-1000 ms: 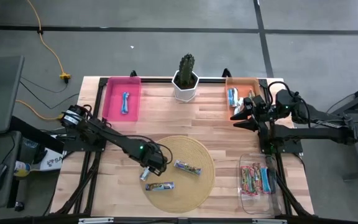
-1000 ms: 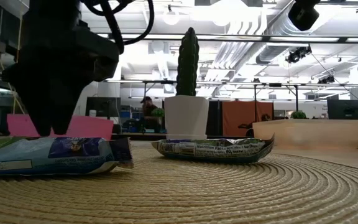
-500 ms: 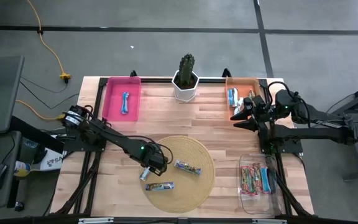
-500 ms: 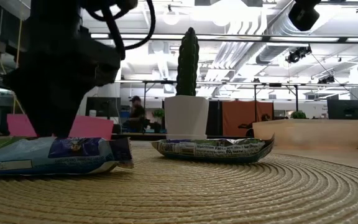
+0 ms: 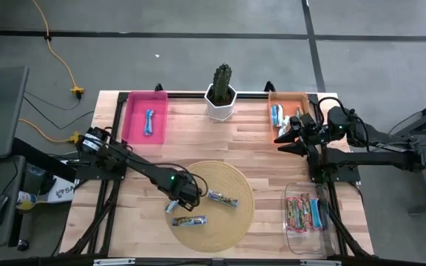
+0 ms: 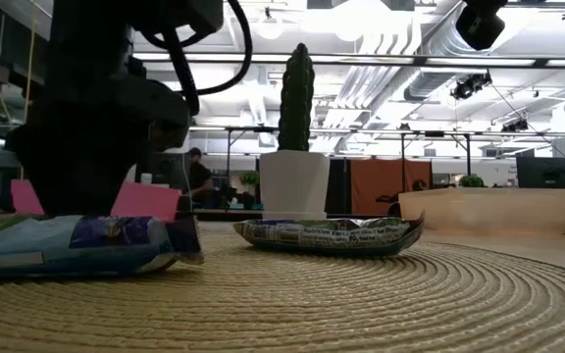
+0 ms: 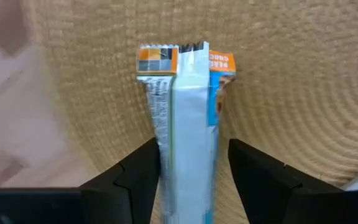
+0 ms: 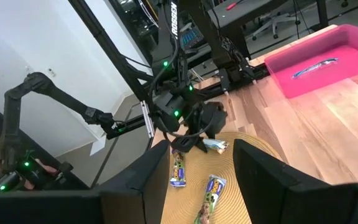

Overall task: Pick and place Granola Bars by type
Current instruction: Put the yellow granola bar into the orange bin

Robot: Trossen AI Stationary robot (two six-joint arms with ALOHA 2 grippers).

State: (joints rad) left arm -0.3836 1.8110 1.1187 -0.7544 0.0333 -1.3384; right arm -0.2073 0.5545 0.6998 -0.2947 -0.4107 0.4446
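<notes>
Three granola bars lie on the round woven mat (image 5: pixel 228 177). One is near its middle (image 5: pixel 222 198), one toward the near edge (image 5: pixel 189 220), and one at its left edge (image 5: pixel 173 208). My left gripper (image 5: pixel 178 201) points down over that last bar. It is open, with one finger on each side of the silver-backed bar (image 7: pixel 182 124), which lies flat on the mat. My right gripper (image 5: pixel 287 137) hangs open beside the orange bin (image 5: pixel 296 99), above the table, with nothing between its fingers.
A pink bin (image 5: pixel 133 118) at the far left holds one blue bar (image 5: pixel 149 122). The orange bin holds bars (image 5: pixel 276 114). A clear bin (image 5: pixel 307 222) at the near right holds multicoloured bars. A potted cactus (image 5: pixel 221 94) stands at the far middle.
</notes>
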